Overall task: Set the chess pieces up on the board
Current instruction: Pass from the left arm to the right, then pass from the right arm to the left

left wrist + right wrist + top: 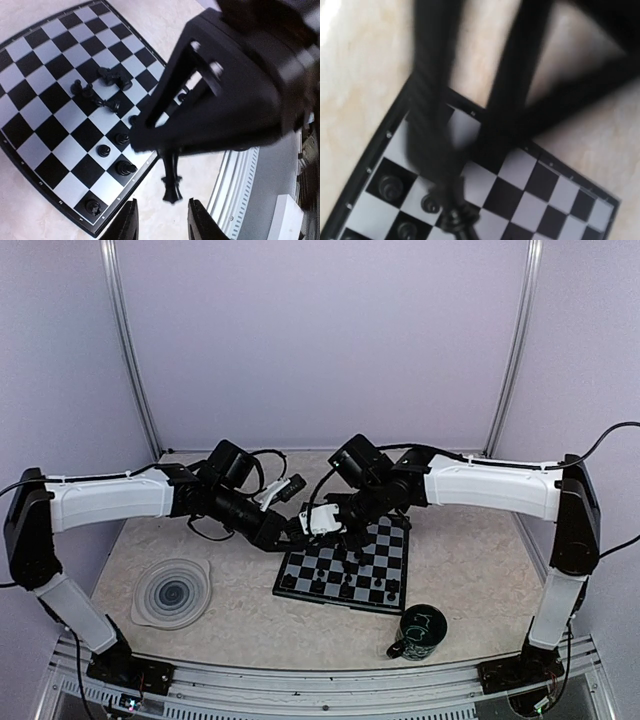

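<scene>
The board [388,545] lies mid-table and shows in the left wrist view [40,75] and the right wrist view [555,195]. Several black chess pieces [125,167] stand along its near side, and some lie toppled [114,77]. My right gripper [335,530] is shut on a tall black piece [172,182], which hangs down past the board's edge. My left gripper [160,222] is open, its fingertips [126,222] just short of that piece on either side and not touching it. In the blurred right wrist view the held piece [456,220] shows low, with dark blurred bars above it.
A dark green mug [420,632] stands near the board's front right corner. A round grey spiral plate [172,592] lies front left. The metal rail of the table's near edge [240,190] runs well in front of the grippers. Both arms meet over the board's left side.
</scene>
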Robot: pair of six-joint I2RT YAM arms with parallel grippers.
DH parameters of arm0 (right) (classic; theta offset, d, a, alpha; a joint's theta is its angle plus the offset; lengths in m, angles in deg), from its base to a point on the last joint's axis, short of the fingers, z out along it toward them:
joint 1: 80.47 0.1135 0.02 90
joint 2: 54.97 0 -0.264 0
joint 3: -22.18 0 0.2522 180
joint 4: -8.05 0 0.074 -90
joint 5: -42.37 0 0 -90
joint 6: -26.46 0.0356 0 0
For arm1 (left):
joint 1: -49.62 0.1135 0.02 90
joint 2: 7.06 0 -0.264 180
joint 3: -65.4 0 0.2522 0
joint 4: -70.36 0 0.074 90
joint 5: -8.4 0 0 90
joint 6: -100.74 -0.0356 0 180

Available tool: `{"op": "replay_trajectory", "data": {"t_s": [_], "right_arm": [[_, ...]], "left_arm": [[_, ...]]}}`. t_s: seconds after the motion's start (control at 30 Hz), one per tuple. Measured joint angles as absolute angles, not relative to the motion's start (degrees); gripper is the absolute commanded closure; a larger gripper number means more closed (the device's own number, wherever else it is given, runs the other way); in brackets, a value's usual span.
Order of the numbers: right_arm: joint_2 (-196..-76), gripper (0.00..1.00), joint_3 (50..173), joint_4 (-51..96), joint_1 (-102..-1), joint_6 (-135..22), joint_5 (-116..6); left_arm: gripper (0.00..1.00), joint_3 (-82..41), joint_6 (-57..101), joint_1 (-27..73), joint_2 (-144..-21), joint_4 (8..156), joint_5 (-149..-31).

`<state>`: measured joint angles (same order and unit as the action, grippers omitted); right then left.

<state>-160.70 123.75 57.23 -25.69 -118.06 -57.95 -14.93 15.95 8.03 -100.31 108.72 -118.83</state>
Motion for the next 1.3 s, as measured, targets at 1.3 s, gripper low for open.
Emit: {"op": "replay_trajectory", "data": {"t_s": [1.3], "right_arm": [[-153.7,0.63,107.8,34.3,-47.6,-80.9,-115.7]], "left_arm": [[0.91,-10.1,23.6,-5.4,-98.0,68.4,-92.5]]}}
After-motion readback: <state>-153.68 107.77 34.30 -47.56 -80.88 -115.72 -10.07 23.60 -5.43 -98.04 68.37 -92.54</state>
